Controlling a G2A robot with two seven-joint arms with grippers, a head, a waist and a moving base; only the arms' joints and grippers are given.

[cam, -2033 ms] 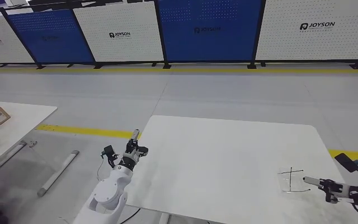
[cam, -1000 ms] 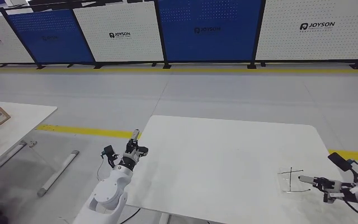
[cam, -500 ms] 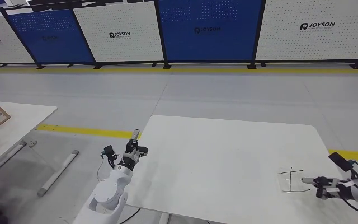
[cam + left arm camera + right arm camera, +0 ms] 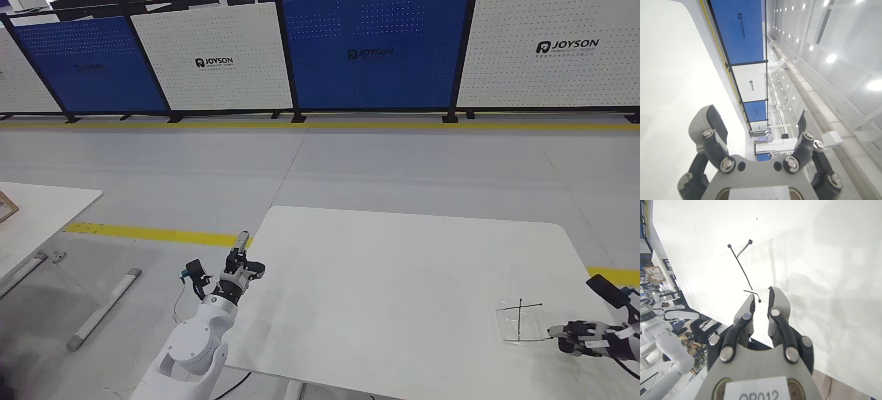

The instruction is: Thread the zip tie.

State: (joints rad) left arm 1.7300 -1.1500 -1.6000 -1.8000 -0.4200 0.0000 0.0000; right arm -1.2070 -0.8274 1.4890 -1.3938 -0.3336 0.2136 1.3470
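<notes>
The right pincer (image 4: pixel 762 292), jaws slightly apart, hovered at the head of the black zip tie (image 4: pixel 739 264) lying near the table (image 4: pixel 696 256) edge; closing off-centre could flick that thin strap away.

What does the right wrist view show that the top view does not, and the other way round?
Right wrist view: the right hand part open, its fingers either side of a curled zip tie, and the ties' square heads. Top view: the left hand at the table's opposite edge. Both: the black zip ties at a clear tray near the right hand.
</notes>
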